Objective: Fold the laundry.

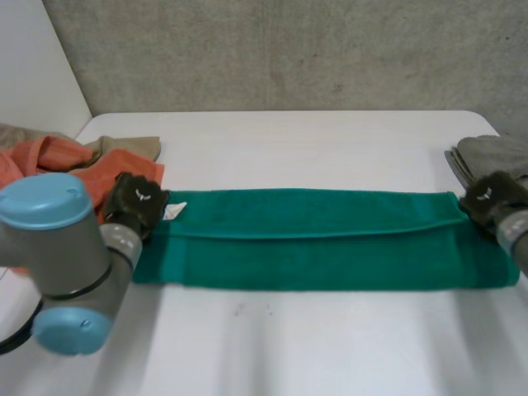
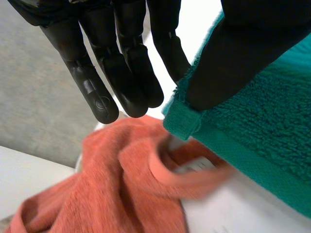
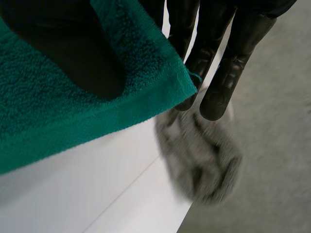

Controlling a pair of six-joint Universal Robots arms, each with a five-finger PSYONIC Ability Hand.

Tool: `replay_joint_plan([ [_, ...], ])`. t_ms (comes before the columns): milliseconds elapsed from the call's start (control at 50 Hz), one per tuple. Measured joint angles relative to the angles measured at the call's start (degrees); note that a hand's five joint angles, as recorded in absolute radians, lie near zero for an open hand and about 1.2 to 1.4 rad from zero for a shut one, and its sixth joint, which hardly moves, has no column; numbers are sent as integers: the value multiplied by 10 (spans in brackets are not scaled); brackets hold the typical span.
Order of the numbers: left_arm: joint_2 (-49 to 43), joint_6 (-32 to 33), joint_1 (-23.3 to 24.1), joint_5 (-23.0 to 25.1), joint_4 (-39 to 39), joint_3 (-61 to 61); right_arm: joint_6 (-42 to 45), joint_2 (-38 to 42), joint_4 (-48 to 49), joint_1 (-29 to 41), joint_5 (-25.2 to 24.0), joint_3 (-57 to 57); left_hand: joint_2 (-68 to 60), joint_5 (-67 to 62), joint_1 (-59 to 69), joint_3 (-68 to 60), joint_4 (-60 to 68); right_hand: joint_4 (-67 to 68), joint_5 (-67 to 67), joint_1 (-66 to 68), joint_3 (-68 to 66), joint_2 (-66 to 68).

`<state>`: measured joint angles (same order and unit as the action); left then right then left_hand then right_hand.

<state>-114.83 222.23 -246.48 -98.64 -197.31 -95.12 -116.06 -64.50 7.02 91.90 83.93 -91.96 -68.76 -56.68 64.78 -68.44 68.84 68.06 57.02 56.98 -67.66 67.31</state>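
A green towel [image 1: 322, 239] lies stretched across the table, its near long edge being folded over toward the back. My left hand [image 1: 136, 200] is at the towel's left corner. In the left wrist view the left hand [image 2: 228, 58] pinches that towel corner [image 2: 182, 120] between thumb and straight fingers [image 2: 121, 73]. My right hand [image 1: 492, 194] is at the right corner. In the right wrist view the right hand [image 3: 73, 53] has its thumb on top of the green towel [image 3: 146, 82], with the fingers [image 3: 223, 58] behind the corner, pinching it.
An orange cloth [image 1: 74, 165] and a beige cloth [image 1: 124, 147] are heaped at the table's left, just beyond my left hand; the orange cloth [image 2: 116, 184] lies under its fingertips. A grey cloth [image 1: 487, 157] lies at the right edge, and that grey cloth [image 3: 204, 155] sits beyond my right fingertips.
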Motion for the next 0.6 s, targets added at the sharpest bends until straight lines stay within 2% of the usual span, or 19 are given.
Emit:
replay_joint_plan([
  [200,-154,3,2,-59,-76,164,-12,130,100,42,7,117,0,-1,0,0,0,0,0,0,0,0],
  [340,-230,14,3,-64,-121,254,-8,202,140,50,31,197,8,2,-3,8,-5,0,0,0,0,0],
  [360,-242,16,3,-62,-133,267,-7,217,147,50,41,214,114,87,-90,113,-104,-19,-18,-26,27,-27],
  [380,-249,17,3,-61,-139,273,-7,225,150,51,46,223,114,87,-90,113,-104,-115,-110,-124,116,-116],
  [420,-263,20,6,-55,-157,284,-7,243,155,54,57,241,358,340,-379,352,-361,-281,-269,-287,283,-287],
  [440,-268,20,7,-52,-165,287,-7,251,157,56,63,250,440,422,-455,433,-443,-360,-349,-360,363,-368],
  [460,-271,21,10,-48,-172,288,-7,257,158,59,69,256,440,422,-455,433,-443,-467,-455,-425,469,-481],
  [480,-273,21,13,-43,-179,288,-8,261,159,61,74,261,531,504,-519,520,-531,-523,-507,-448,523,-526],
  [520,-273,21,20,-33,-192,284,-12,264,158,68,84,264,568,540,-533,561,-570,-545,-530,-454,551,-545],
  [600,-260,20,33,-19,-207,265,-25,248,153,77,97,252,570,540,-533,562,-571,-546,-532,-454,554,-547],
])
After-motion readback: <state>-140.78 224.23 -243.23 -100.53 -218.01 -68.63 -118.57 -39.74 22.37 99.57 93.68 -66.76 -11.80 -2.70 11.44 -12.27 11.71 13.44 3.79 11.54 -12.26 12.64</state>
